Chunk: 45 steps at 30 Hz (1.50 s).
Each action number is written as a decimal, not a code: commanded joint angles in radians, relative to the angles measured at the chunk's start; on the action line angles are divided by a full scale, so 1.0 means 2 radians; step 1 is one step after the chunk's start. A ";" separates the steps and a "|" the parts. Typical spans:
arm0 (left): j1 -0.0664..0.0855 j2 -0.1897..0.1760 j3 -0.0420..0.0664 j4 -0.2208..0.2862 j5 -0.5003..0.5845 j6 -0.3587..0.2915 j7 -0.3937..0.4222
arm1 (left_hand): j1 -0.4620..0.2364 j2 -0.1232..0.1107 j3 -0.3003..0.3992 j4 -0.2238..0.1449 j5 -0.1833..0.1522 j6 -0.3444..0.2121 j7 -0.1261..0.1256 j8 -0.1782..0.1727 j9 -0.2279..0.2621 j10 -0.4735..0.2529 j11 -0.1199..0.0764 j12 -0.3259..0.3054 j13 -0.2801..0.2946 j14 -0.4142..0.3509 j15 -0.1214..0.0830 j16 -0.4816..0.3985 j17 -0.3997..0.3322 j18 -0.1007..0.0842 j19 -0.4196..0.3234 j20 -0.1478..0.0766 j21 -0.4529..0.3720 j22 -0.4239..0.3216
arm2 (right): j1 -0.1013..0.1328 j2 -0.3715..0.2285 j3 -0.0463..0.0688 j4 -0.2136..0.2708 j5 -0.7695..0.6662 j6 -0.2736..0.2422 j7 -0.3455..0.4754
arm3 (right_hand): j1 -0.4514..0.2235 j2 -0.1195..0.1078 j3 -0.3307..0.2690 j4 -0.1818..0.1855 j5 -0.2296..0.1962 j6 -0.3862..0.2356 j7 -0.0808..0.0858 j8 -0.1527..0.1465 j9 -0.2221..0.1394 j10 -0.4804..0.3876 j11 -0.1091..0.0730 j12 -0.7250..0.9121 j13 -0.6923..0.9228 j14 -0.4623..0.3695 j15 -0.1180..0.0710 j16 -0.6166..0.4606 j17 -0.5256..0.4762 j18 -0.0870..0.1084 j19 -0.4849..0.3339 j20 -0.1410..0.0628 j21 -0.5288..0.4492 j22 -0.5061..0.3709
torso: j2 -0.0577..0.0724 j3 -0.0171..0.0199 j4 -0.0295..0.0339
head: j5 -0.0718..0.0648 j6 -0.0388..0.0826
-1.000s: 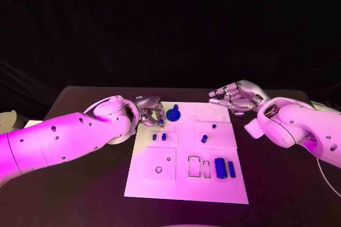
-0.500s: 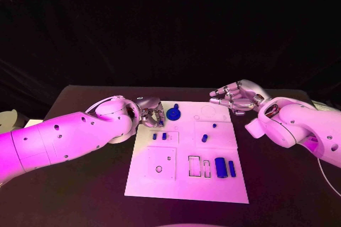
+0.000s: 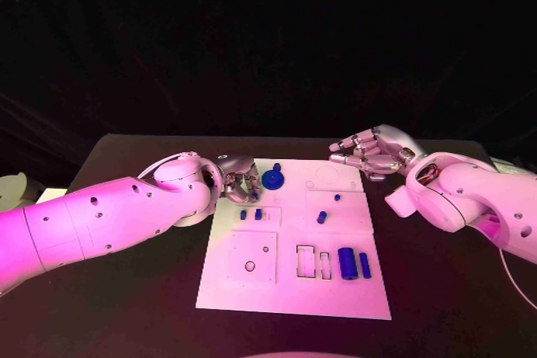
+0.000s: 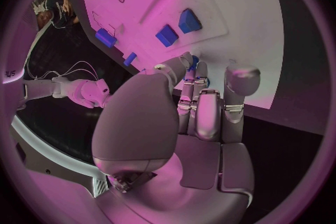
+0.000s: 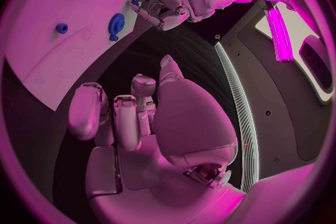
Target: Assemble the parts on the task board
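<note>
The white task board [image 3: 293,296] lies in the middle of the black table. A blue gear [image 3: 274,177] [image 5: 115,22] stands near its far edge. My left hand [image 3: 238,183] [image 4: 189,101] hovers just left of the gear at the board's far left corner, also seen across the table as the left hand [image 5: 164,7]. Its fingertips pinch a small blue part [image 4: 194,59]. Two small blue blocks [image 3: 251,215] [image 4: 177,28] lie just nearer. My right hand [image 3: 369,156] [image 5: 133,117] hangs over the far right corner, fingers curled in, holding nothing.
On the board's right half lie a small blue peg [image 3: 337,197], a short blue piece [image 3: 321,217] and two blue cylinders [image 3: 355,265]. Narrow slots [image 3: 312,264] sit beside the cylinders, and a square plate with a hole [image 3: 250,267] lies near left.
My left arm has shifted slightly while the hand stays beside the gear. The right hand and the parts on the board have not moved.
</note>
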 commanded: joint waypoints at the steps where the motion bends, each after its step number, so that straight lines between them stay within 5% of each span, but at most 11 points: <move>1: -0.001 0.002 -0.001 -0.001 0.001 0.013 -0.002 | -0.006 -0.001 0.003 -0.001 0.000 0.002 -0.001 -0.003 0.000 0.004 0.000 -0.001 0.001 0.019 0.002 0.002 0.000 -0.003 0.021 -0.001 0.003 0.001 | 0.000 0.001 0.000 0.000 -0.003 0.008 0.005 | 0.002 0.005 -0.002 0.000 0.003 0.001 0.001 0.002 0.001 -0.003 -0.001 0.002 0.001 0.031 0.000 -0.001 0.043 0.004 -0.003 -0.001 -0.003 0.000 | 0.000 0.0000 -0.0002 | -0.001 -0.001; 12: -0.003 0.004 -0.001 -0.004 -0.001 0.019 -0.008 | -0.009 -0.005 0.002 -0.002 -0.002 -0.001 0.000 -0.005 -0.002 0.002 0.002 -0.005 0.000 0.018 0.003 0.002 -0.001 -0.003 0.020 0.000 0.001 0.000 | 0.000 0.000 0.000 0.001 -0.003 0.008 0.004 | 0.002 0.005 -0.002 0.000 0.003 0.001 0.001 0.002 0.001 -0.003 -0.001 0.002 0.001 0.031 0.000 -0.001 0.043 0.004 -0.003 -0.001 -0.003 0.000 | 0.000 0.0000 0.0004 | -0.001 -0.001; 22: -0.004 0.004 -0.001 -0.006 -0.001 0.024 -0.019 | -0.026 -0.019 -0.005 -0.005 -0.002 -0.063 0.012 -0.010 -0.027 -0.060 0.017 -0.006 -0.004 0.015 0.015 0.000 -0.014 -0.003 0.017 0.008 -0.013 -0.009 | 0.000 0.000 0.000 0.000 -0.003 0.007 0.004 | 0.002 0.005 -0.002 0.000 0.003 0.001 0.001 0.002 0.001 -0.003 -0.001 0.002 0.001 0.031 0.000 -0.001 0.043 0.004 -0.003 -0.001 -0.003 0.000 | 0.000 0.0000 0.0001 | 0.000 -0.001; 31: -0.004 0.003 -0.001 -0.008 0.000 0.022 -0.022 | -0.022 -0.015 -0.030 -0.013 -0.002 -0.089 0.016 -0.008 -0.034 -0.097 0.022 -0.006 -0.003 0.012 0.019 -0.001 -0.024 0.000 0.017 0.012 -0.026 -0.018 | 0.000 -0.001 0.000 -0.002 -0.005 0.008 -0.001 | 0.003 0.005 -0.003 -0.001 0.003 0.001 0.001 0.002 0.001 -0.005 -0.001 -0.004 -0.004 0.031 0.000 -0.004 0.039 0.005 -0.004 -0.001 -0.005 -0.004 | 0.000 -0.0001 0.0002 | 0.000 0.000; 36: -0.004 0.000 -0.001 -0.007 0.001 0.018 -0.021 | -0.018 -0.012 -0.041 -0.016 -0.002 -0.093 0.018 -0.008 -0.034 -0.107 0.024 -0.006 -0.004 0.012 0.020 -0.001 -0.026 0.000 0.017 0.014 -0.029 -0.020 | 0.000 -0.001 0.000 -0.009 -0.031 0.017 -0.018 | 0.014 0.012 -0.003 -0.007 0.002 -0.002 0.002 0.002 0.001 -0.073 0.001 -0.135 -0.100 0.015 0.001 -0.039 -0.006 0.010 -0.018 0.000 -0.023 -0.033 | -0.001 0.0000 0.0001 | 0.000 0.001; 39: -0.003 -0.007 -0.001 -0.003 0.018 0.012 -0.009 | -0.015 -0.010 -0.051 -0.018 -0.001 -0.097 0.019 -0.008 -0.034 -0.114 0.024 -0.005 -0.004 0.011 0.021 0.000 -0.029 0.000 0.017 0.015 -0.030 -0.021 | -0.001 0.000 0.000 -0.016 -0.081 0.023 -0.032 | 0.064 0.029 0.023 -0.027 -0.009 0.008 0.003 0.006 0.002 -0.110 -0.001 -0.194 -0.147 0.004 0.000 -0.065 -0.038 0.016 -0.033 -0.001 -0.043 -0.064 | 0.000 -0.0005 -0.0004 | 0.000 0.002; 40: -0.003 -0.011 -0.001 -0.001 0.033 0.008 -0.003 | -0.014 -0.010 -0.055 -0.018 -0.001 -0.098 0.018 -0.008 -0.034 -0.116 0.024 -0.005 -0.003 0.011 0.021 -0.001 -0.031 0.001 0.017 0.015 -0.031 -0.021 | -0.001 0.000 0.000 -0.018 -0.102 0.024 -0.037 | 0.073 0.031 0.033 -0.025 -0.018 0.010 0.009 0.004 0.000 -0.096 0.002 -0.237 -0.199 0.005 0.007 -0.072 -0.044 0.016 -0.033 -0.002 -0.048 -0.069 | 0.000 -0.0003 -0.0005 | 0.000 0.002; 43: -0.003 -0.022 0.000 0.004 0.088 -0.013 0.020 | -0.013 -0.008 -0.067 -0.018 -0.001 -0.099 0.014 -0.008 -0.034 -0.120 0.023 -0.005 -0.003 0.010 0.020 -0.002 -0.034 0.001 0.017 0.015 -0.032 -0.021 | -0.002 -0.001 0.000 -0.020 -0.162 0.029 -0.049 | 0.097 0.027 0.050 -0.033 -0.015 0.028 0.005 0.010 0.002 -0.118 0.007 -0.298 -0.255 0.008 0.004 -0.078 -0.051 0.016 -0.026 0.000 -0.045 -0.064 | 0.000 -0.0002 -0.0006 | -0.001 0.003; 45: -0.002 -0.035 0.001 0.005 0.171 -0.047 0.057 | -0.010 0.002 -0.070 -0.016 0.000 -0.090 0.014 -0.004 -0.033 -0.116 0.023 -0.001 -0.002 0.009 0.020 -0.002 -0.038 0.000 0.017 0.016 -0.026 -0.017 | -0.004 -0.002 0.000 -0.019 -0.230 0.036 -0.063 | 0.110 0.019 0.070 -0.034 -0.017 0.041 0.005 0.011 0.002 -0.097 0.007 -0.348 -0.314 0.017 0.007 -0.067 -0.038 0.013 -0.013 0.001 -0.035 -0.048 | -0.001 0.0002 0.0002 | -0.003 0.004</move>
